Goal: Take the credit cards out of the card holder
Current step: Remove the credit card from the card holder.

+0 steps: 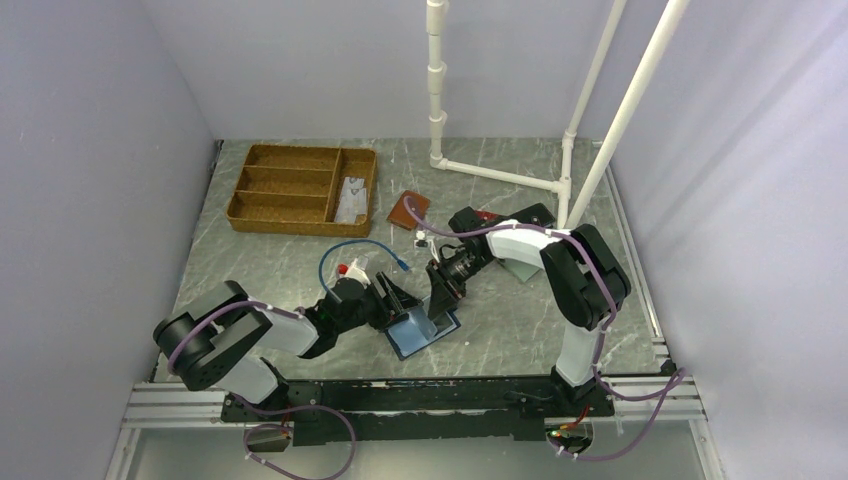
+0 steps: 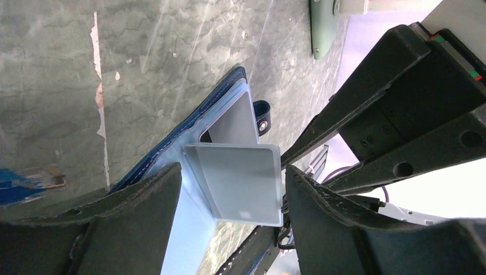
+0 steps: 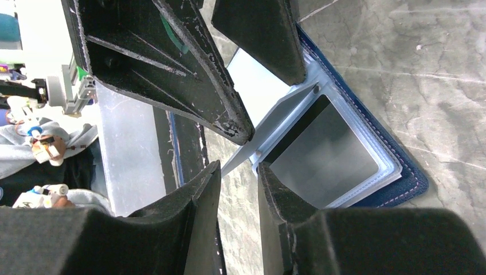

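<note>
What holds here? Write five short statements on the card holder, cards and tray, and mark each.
1. The card holder lies open on the table. True.
2. The tray holds no cards. False: pale cards lie in its right-end compartment.
3. A dark card sits in the card holder. True.
4. The brown wallet lies in the tray. False: it lies on the table, right of the tray.
5. The right gripper hovers over the tray. False: it is at the card holder.
</note>
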